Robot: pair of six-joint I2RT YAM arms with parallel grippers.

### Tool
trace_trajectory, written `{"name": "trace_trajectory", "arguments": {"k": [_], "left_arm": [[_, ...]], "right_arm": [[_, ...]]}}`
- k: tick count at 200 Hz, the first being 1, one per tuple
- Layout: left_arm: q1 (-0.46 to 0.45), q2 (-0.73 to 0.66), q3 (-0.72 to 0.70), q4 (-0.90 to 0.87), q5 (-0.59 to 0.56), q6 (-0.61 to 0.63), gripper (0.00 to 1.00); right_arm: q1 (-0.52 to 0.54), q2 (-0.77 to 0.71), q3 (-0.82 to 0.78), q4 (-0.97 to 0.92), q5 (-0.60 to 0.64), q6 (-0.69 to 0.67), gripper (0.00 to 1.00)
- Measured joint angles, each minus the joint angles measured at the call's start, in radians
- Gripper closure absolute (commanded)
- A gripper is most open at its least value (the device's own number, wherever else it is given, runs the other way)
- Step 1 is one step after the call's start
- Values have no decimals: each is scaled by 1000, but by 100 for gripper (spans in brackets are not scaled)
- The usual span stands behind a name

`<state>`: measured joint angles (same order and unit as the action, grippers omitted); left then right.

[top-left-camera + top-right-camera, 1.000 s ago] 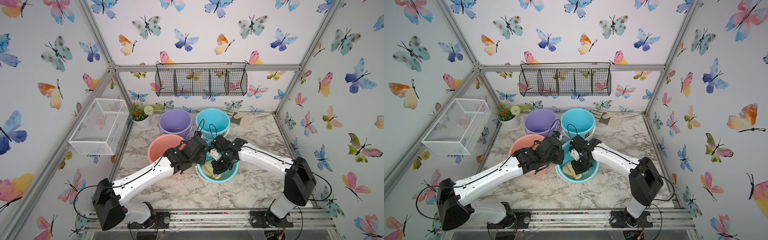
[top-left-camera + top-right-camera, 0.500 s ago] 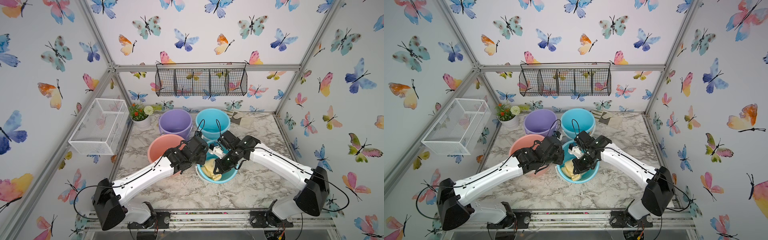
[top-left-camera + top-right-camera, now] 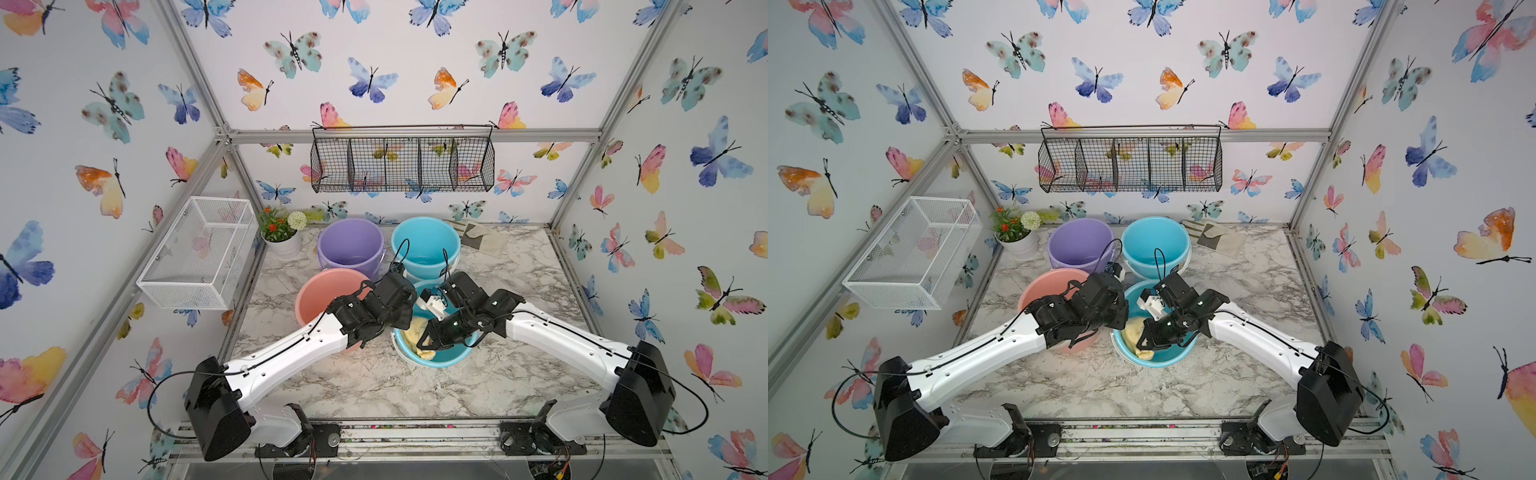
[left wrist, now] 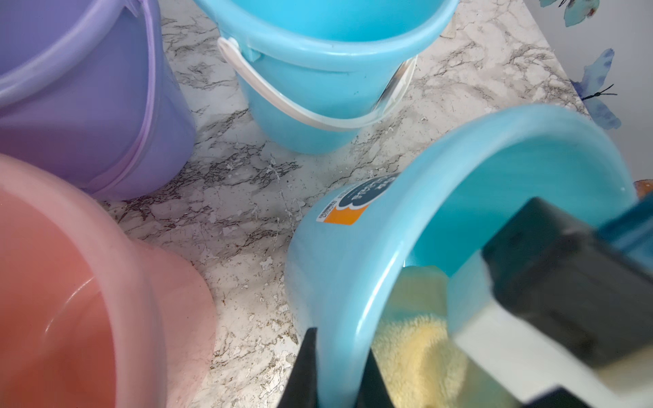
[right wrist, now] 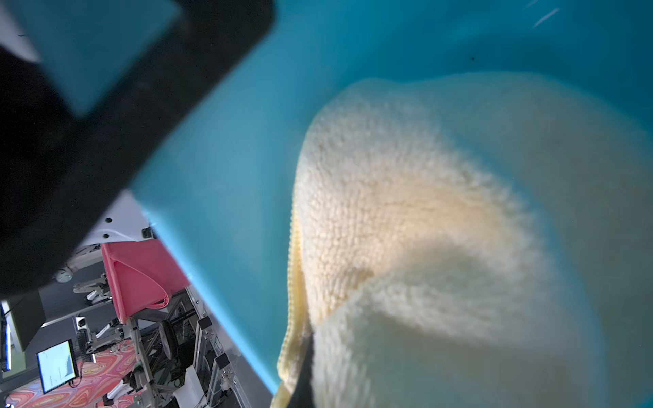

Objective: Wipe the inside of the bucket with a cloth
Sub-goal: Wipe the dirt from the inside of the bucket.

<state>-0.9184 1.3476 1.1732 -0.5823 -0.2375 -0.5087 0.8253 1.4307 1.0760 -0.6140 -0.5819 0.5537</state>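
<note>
On my screens the bucket (image 3: pixel 455 356), a thin sky-blue plastic pail with a rolled rim and a paper sticker (image 4: pixel 353 201) on its outer wall, sits at six o'clock in the cluster of four pails, tipped off upright. A pink bucket (image 3: pixel 320 291) stands at ten o'clock of it, a purple bucket (image 3: pixel 351 245) at eleven and a second blue bucket (image 3: pixel 424 245) at twelve. My left gripper (image 4: pixel 337 379) is pinched over the rim, one finger outside the wall and one inside. I judge that this steadies so light and slippery a shell on the smooth marble-patterned tabletop (image 3: pixel 374 386). The cloth (image 5: pixel 406 212), a pale yellow looped-pile rag with a stitched hem, lies bunched inside against the wall, at about eight o'clock of the mouth in both top views. My right gripper (image 3: pixel 1147 341) is down in the pail, clamped on a fold of it. I expect the rag to be soft, limp and almost weightless, dragging and folding rather than pushing. I'd take it by a thick bunched fold, not the thin hem, and press the pile flat to the glossy wall. The rim probably flexes, so a hard squeeze there is a risk.
</note>
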Motion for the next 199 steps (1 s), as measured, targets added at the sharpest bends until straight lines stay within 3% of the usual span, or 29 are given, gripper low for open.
{"name": "trace_trajectory", "arguments": {"k": [55, 122, 199], "left_arm": [[0, 2, 0, 0, 14, 0, 100], [7, 4, 0, -8, 17, -16, 100], [20, 5, 0, -28, -4, -26, 100]], "right_arm": [[-2, 116, -63, 187, 23, 79, 98], [-1, 379, 16, 219, 130, 47, 98], [0, 421, 60, 201, 155, 21, 98]]}}
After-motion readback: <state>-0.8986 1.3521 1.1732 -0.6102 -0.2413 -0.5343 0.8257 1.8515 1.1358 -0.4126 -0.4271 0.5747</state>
